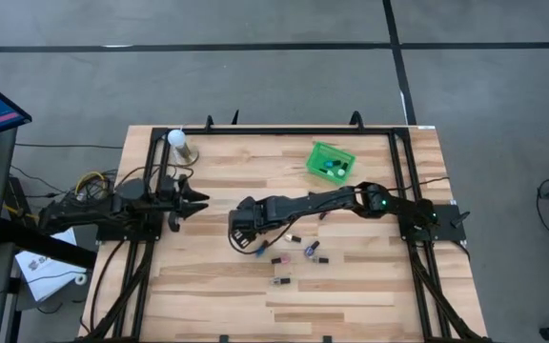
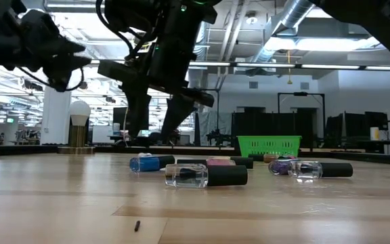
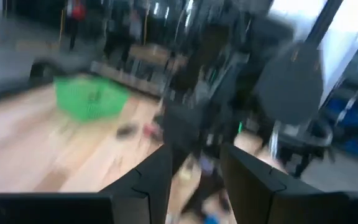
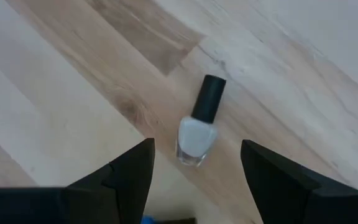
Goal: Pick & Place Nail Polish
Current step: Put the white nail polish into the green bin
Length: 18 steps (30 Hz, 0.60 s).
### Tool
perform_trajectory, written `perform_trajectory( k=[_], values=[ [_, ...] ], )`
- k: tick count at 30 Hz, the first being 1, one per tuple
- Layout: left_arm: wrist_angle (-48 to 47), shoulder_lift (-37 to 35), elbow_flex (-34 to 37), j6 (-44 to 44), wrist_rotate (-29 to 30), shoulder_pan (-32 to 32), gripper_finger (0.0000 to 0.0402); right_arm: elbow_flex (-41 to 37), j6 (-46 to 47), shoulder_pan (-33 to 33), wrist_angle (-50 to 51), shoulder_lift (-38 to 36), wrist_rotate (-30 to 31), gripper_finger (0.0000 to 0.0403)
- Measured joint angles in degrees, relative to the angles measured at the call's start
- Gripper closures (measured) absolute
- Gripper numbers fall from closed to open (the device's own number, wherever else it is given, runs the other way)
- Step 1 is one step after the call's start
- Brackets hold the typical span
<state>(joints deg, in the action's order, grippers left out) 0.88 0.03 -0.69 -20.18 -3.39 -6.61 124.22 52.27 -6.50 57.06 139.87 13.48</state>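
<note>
Nail polish bottle [image 4: 198,132] lies flat beneath the right tool [image 4: 194,163], jaws spread wide, pointing down.

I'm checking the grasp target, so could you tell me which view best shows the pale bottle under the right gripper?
The right wrist view: the pale bottle lies on its side, dark cap clear, between the open right gripper fingers. The high view hides it under that gripper; in the low and left wrist views I cannot pick it out.

I'm counting two arms over the table, the left arm [image 1: 112,211] and the right arm [image 1: 322,202], plus one green basket [image 1: 331,160] and one white ball-topped stand [image 1: 178,143]. From the low camera I get at least six nail polish bottles lying on the wood: a blue bottle [image 2: 144,163], a pink bottle [image 2: 220,161], a purple bottle [image 2: 282,166], a dark red bottle behind it, a clear bottle [image 2: 185,176] in front and a second clear bottle [image 2: 305,170]. Those inside the basket are too small for me to count.
</note>
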Motion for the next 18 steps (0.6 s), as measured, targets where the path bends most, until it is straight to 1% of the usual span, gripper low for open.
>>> perform_trajectory(
  k=[3,6,10,12,15,18],
  values=[
    [0.48,0.78,0.26,0.43,1.55,0.0,0.027,0.0,1.68,-0.22,0.88,0.0,-0.05,0.0172],
    [0.38,1.08,0.26,1.6,1.73,0.0,0.027,0.0,2.23,-0.23,1.37,0.0,-0.08,0.0173],
    [0.35,1.62,0.28,0.58,6.01,0.0,0.027,0.0,3.28,-0.24,1.51,0.02,-1.78,0.0179],
    [0.46,1.72,0.28,0.41,6.02,0.0,0.027,0.0,2.47,-0.22,0.74,0.02,-3.34,0.0183],
    [0.39,2.1,0.33,0.72,4.46,0.0,0.027,0.0,1.62,-0.24,-0.73,0.02,-4.18,0.0187],
    [0.45,2.61,0.33,0.71,4.46,0.0,0.027,0.0,2.98,-0.24,-0.9,0.0,-4.77,0.0188]
  ],
)
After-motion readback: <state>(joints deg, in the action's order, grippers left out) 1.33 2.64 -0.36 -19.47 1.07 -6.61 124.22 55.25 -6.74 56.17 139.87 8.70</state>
